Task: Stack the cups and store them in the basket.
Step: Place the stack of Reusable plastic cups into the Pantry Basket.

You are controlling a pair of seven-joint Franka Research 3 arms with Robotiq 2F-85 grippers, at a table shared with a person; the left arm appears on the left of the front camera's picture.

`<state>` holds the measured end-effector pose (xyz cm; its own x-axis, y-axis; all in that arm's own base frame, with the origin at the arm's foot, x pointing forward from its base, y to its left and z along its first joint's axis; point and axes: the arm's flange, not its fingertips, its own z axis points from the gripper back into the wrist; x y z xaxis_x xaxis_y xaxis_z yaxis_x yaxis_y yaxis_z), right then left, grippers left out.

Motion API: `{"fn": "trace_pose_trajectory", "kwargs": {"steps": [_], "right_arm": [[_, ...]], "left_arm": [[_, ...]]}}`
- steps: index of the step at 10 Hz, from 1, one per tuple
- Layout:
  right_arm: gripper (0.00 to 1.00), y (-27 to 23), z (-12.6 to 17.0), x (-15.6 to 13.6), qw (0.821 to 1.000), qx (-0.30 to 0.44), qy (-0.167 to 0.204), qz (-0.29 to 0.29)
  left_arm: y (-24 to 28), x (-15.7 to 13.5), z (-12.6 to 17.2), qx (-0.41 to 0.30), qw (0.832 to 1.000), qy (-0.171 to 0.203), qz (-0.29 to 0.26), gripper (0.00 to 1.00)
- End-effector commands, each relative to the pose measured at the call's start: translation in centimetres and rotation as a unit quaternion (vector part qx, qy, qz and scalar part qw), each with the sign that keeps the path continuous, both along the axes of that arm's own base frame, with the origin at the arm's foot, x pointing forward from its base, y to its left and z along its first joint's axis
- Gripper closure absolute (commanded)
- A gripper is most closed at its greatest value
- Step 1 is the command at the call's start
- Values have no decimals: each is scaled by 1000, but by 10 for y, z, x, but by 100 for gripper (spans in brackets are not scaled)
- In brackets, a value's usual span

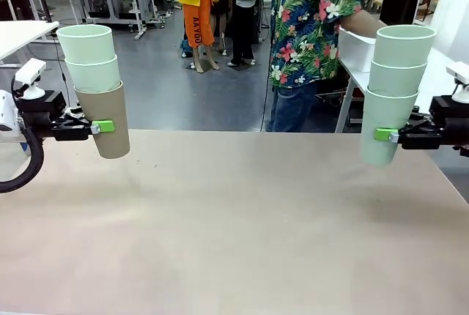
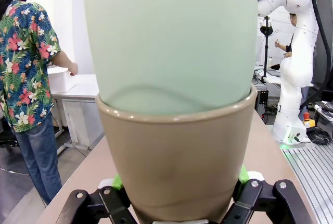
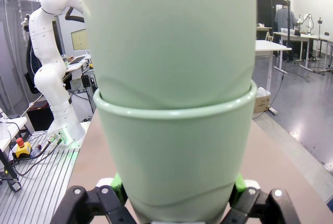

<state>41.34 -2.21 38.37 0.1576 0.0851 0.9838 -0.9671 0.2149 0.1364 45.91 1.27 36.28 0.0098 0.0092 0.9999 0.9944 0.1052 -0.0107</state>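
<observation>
Your left gripper (image 1: 105, 126) is at the left edge of the front view. It is clamped on the brown cup (image 1: 111, 110), with its green pads against the cup's wall about halfway down. Two green cups (image 1: 88, 55) nest inside the brown one, and that stack stands upright.

In the left wrist view the brown rim rings the green cup above it, and the fingers press in from both sides at the bottom of the frame.

Your right gripper (image 1: 384, 135) is at the right edge of the front view and grips the bottom cup (image 1: 385, 113) of a green stack (image 1: 399, 58) of three, also upright. Neither stack's base touches the table (image 1: 234, 227).

The basket (image 1: 357, 51) is in the upper right of the front view. It rests on a white side table (image 1: 352, 84) beyond your table's far edge, well apart from both stacks. A person (image 1: 311, 22) in a flowered shirt stands beside it with an arm reaching to it.
</observation>
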Motion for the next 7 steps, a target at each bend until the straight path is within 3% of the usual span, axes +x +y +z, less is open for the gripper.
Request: {"fn": "trace_pose_trajectory", "kwargs": {"steps": [1, 7], "right_arm": [[15, 0, 4, 1, 1000, 0, -6, 0], [15, 0, 4, 1, 1000, 0, -6, 0]], "left_arm": [[-1, 0, 5, -1, 1000, -5, -1, 15], [-1, 0, 5, -1, 1000, -5, -1, 15]]}}
